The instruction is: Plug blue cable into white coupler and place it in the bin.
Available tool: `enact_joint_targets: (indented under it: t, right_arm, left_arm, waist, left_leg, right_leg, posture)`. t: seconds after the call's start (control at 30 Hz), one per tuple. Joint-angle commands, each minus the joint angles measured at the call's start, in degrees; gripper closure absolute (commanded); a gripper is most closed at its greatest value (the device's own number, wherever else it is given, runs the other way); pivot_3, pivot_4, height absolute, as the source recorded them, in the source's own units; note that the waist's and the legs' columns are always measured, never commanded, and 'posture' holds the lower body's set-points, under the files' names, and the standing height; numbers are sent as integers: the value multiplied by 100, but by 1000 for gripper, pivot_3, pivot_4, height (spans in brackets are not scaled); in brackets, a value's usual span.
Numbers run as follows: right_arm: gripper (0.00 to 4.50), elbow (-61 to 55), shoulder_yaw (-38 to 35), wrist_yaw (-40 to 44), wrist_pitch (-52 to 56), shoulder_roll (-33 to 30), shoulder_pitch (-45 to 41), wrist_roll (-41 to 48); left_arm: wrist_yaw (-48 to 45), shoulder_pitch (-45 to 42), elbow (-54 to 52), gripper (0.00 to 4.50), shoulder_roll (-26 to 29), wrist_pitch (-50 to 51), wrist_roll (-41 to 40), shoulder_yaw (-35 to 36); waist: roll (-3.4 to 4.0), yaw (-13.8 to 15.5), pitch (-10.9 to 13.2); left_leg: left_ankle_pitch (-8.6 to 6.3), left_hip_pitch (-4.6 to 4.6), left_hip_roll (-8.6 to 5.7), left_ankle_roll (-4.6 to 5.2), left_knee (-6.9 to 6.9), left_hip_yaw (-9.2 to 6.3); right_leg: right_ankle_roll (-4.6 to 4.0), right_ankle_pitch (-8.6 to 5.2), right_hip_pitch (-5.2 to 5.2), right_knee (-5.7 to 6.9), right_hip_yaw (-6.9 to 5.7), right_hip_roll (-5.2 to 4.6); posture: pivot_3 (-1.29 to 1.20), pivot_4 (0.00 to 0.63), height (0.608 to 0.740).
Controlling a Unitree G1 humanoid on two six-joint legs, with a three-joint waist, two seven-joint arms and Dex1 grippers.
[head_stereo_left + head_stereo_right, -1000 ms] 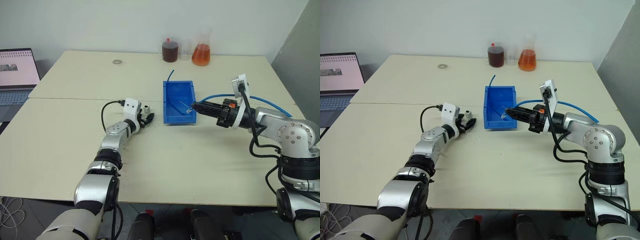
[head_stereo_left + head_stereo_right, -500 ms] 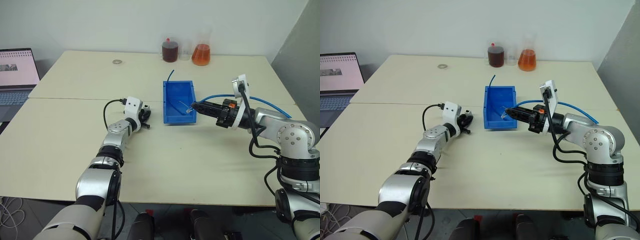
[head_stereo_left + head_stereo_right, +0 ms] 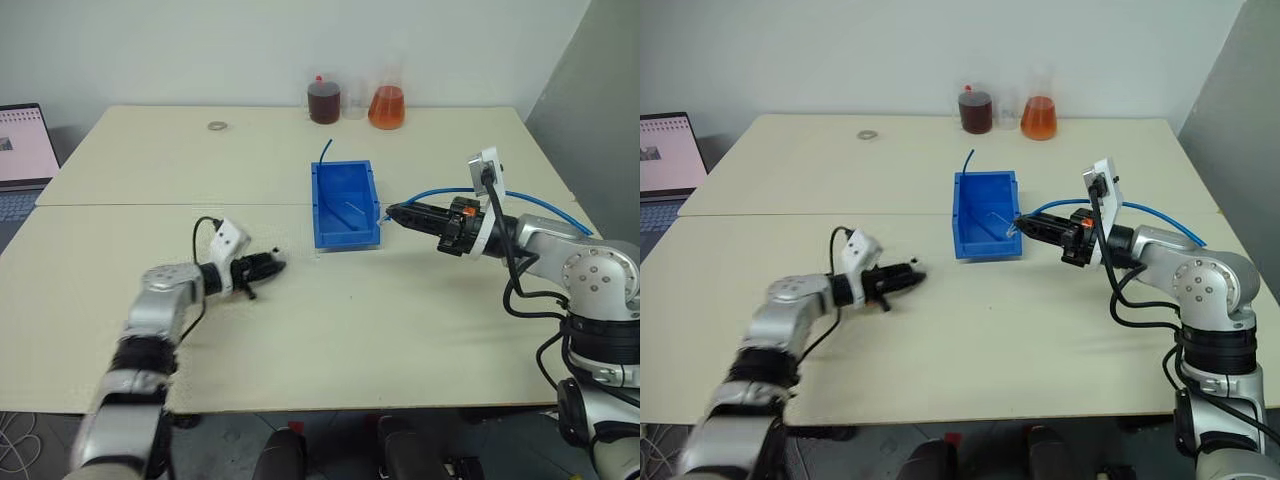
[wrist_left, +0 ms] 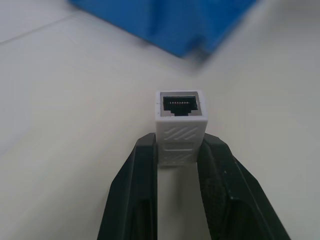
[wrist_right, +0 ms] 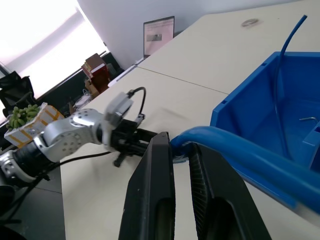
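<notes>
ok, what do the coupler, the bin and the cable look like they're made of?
White coupler: looks like moulded matte plastic, with raised diagonal ribs on its face and a dark socket showing a row of metallic contacts. Bin: probably rigid plastic, bright blue, smooth with a slight sheen on the walls. Blue cable: apparently a soft rubbery or vinyl jacket, smooth, and it bends in a curve.

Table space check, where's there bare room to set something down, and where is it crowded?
Bare patches: the table in front of the bin, between the left gripper and right gripper, and the stretch between the washer and bin. Crowded: the flasks at the far edge, and the bin's right side with the blue cable.
</notes>
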Motion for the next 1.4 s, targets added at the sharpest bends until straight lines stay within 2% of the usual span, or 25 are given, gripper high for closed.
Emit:
enact_joint_targets:
  t: [0.03,0.17,0.27,0.43,0.67,0.87,1.4]
  right_arm:
    - [4348,-164,117,216,-83,-27,-136,-39]
    - [4348,-313,781,635,-499,-146,-119,-609]
    - [4348,-410,1339,978,-947,-182,-79,-1139]
    - [4348,-507,2043,1369,-1678,-60,-64,-1876]
    - [4348,-258,2658,1777,-2507,-87,65,-2815]
    - [4348,207,3012,1928,-3234,100,133,-3544]
    - [4348,1138,3200,2614,-4150,281,91,-4397]
  left_arm:
    - [-554,275,-747,3729,126,-222,-127,-257]
    - [-400,66,-441,3729,-390,-660,61,-532]
    - [-277,-149,128,3729,-755,-1539,554,-919]
    - [-168,-492,1186,3729,-1315,-2524,837,-1145]
    - [-489,-652,1703,3729,-1404,-3031,897,-1218]
    - [-672,-680,1738,3729,-1461,-2954,777,-1180]
    - [-784,-520,1305,3729,-1411,-2579,721,-1145]
  waist:
    - [0,34,0]
    - [0,125,0]
    - [-1,136,0]
    - [0,128,-1]
    - [0,133,-1]
    - [0,132,-1]
    - [1,131,-2]
  left_leg:
    - [0,3,-2,0,2,1]
    - [0,3,-7,1,9,4]
    - [-1,-2,-6,1,9,5]
    - [-1,-1,-5,2,7,6]
    - [-1,0,-7,2,10,4]
    - [-1,2,-7,2,10,4]
    - [-1,6,-7,1,10,3]
  right_leg:
    - [1,0,5,0,1,-1]
    - [5,1,8,-5,3,-2]
    - [5,2,6,-12,2,-1]
    - [4,2,3,-12,5,1]
    - [4,2,6,-8,2,0]
    - [4,2,6,-6,2,0]
    - [4,2,7,-2,2,0]
  posture:
    - [0,150,740]
    - [0,150,740]
    - [0,150,740]
    - [0,150,740]
    - [0,150,740]
    - [0,150,740]
    - [0,150,740]
